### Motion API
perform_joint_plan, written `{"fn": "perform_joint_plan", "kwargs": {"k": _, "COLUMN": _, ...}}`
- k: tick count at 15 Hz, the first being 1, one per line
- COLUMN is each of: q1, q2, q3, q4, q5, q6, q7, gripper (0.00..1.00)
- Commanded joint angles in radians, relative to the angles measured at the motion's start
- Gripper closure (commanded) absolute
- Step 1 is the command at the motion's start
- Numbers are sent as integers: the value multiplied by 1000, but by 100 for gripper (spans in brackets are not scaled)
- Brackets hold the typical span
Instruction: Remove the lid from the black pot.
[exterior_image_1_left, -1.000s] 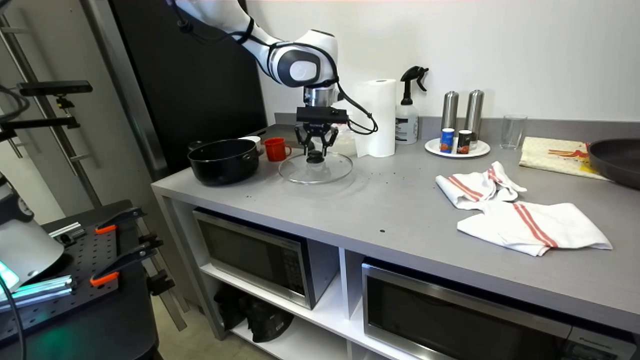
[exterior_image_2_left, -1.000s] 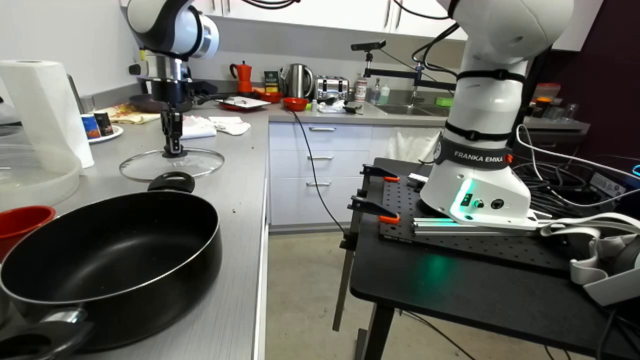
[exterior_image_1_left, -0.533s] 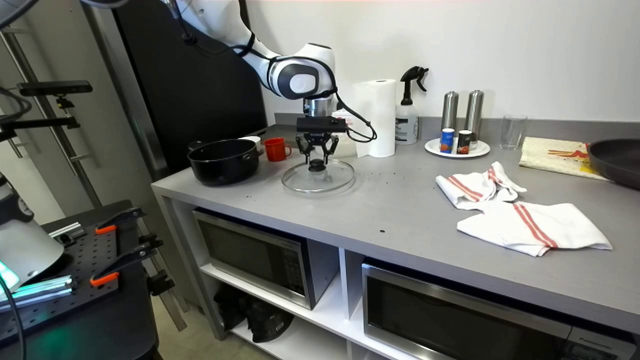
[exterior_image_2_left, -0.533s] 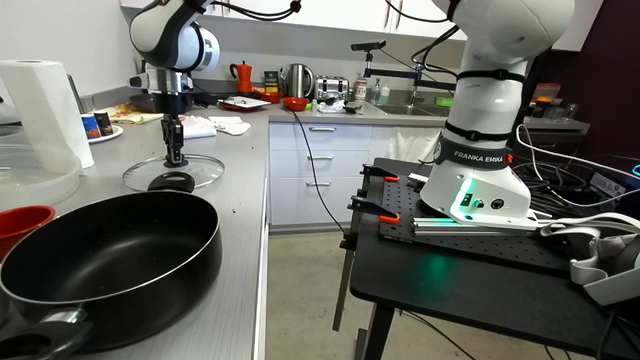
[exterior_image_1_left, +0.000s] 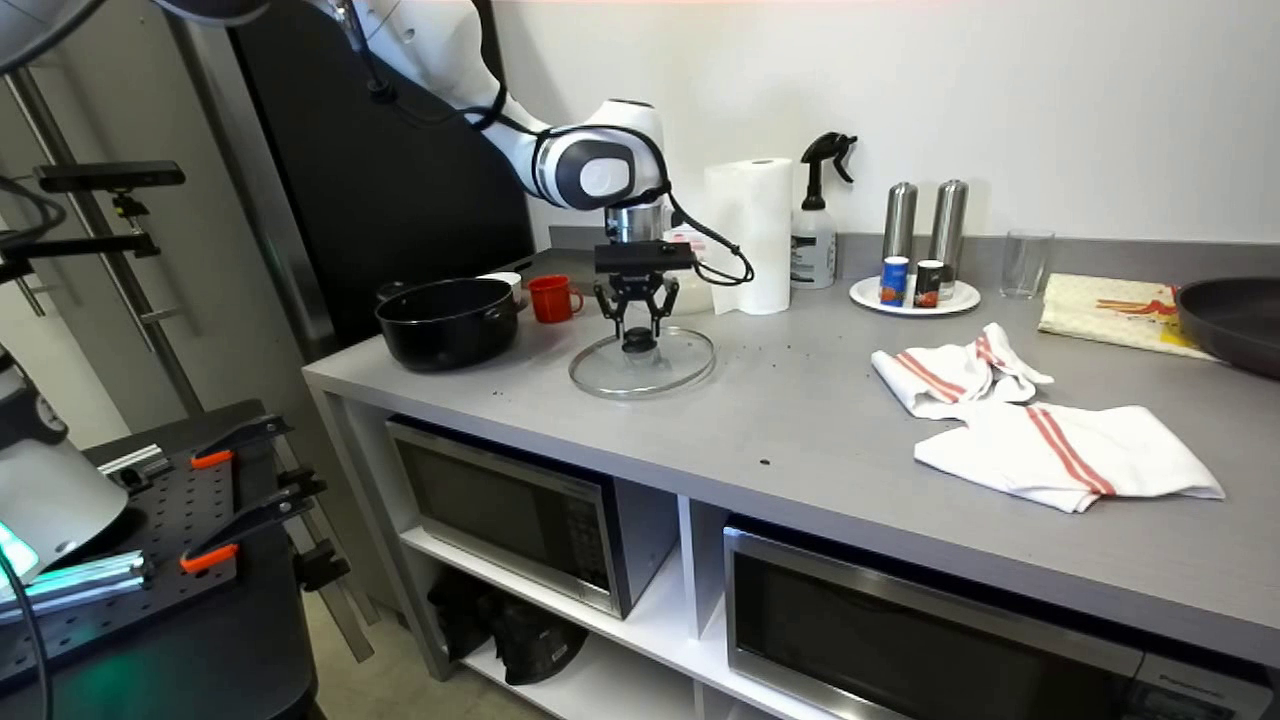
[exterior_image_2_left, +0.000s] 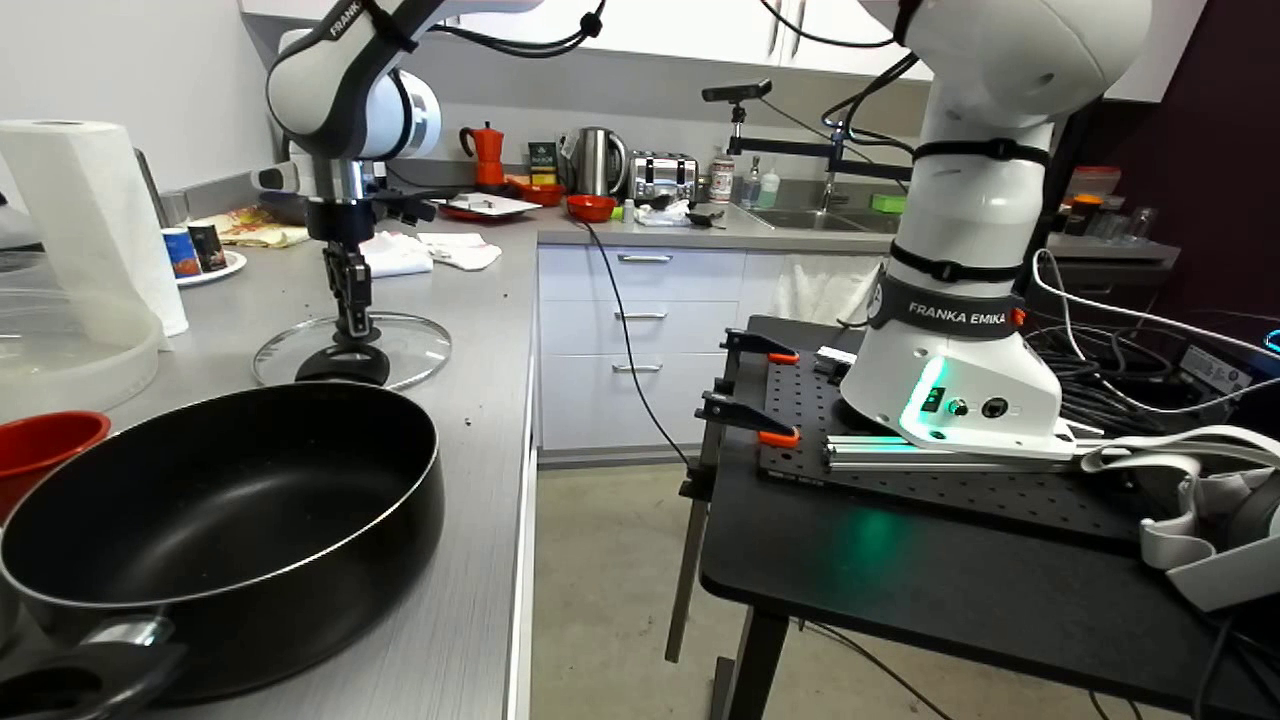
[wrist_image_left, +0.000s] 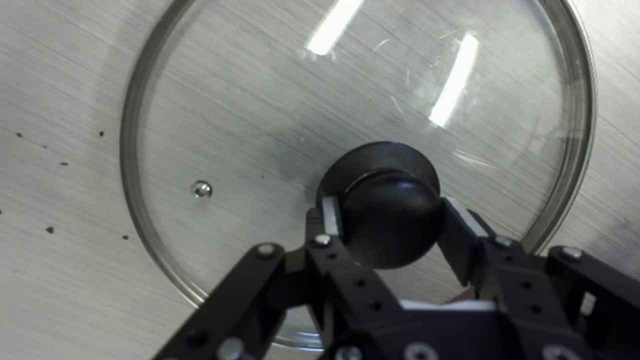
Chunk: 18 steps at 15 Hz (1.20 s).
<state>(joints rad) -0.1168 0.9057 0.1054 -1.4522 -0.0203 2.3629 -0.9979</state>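
Observation:
The black pot (exterior_image_1_left: 450, 328) stands uncovered at the counter's end. It also shows large and near in an exterior view (exterior_image_2_left: 330, 590), its inside bare. The clear glass lid (exterior_image_1_left: 615, 378) with a metal rim and black knob is away from the pot, level, over the counter. It also shows in an exterior view (exterior_image_2_left: 412, 350) and the wrist view (wrist_image_left: 240, 125). My gripper (exterior_image_1_left: 637, 336) points down with its fingers shut on the knob (wrist_image_left: 392, 215), one on each side. The lid is very low; I cannot tell whether its rim touches the counter.
A red mug (exterior_image_1_left: 553, 299) stands between pot and lid. A paper towel roll (exterior_image_1_left: 750, 235), a spray bottle (exterior_image_1_left: 814, 245) and a clear plastic container (exterior_image_2_left: 75, 350) stand behind. White towels (exterior_image_1_left: 1070, 455) lie further along. The counter's front edge (exterior_image_1_left: 560, 440) runs close by.
My gripper and the lid have moved down. The fingers stay shut on the knob. The pot has not moved.

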Motion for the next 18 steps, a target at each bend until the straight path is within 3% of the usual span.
{"fn": "perform_joint_plan", "kwargs": {"k": 1, "q1": 14, "q2": -5, "q3": -10, "q4": 7, "q5": -28, "q6": 10, "q7": 33, "gripper": 75}}
{"fn": "perform_joint_plan", "kwargs": {"k": 3, "q1": 14, "q2": -6, "q3": -9, "q4": 7, "q5": -30, "q6": 10, "q7": 36, "gripper": 75}}
{"fn": "perform_joint_plan", "kwargs": {"k": 4, "q1": 14, "q2": -6, "q3": -9, "q4": 7, "q5": -30, "q6": 10, "q7": 39, "gripper": 31}}
{"fn": "perform_joint_plan", "kwargs": {"k": 8, "q1": 12, "q2": -8, "q3": -7, "q4": 10, "q5": -31, "q6": 11, "q7": 49, "gripper": 3}}
{"fn": "perform_joint_plan", "kwargs": {"k": 18, "q1": 7, "q2": -14, "q3": -2, "q4": 8, "q5": -28, "q6": 31, "q7": 57, "gripper": 0}}
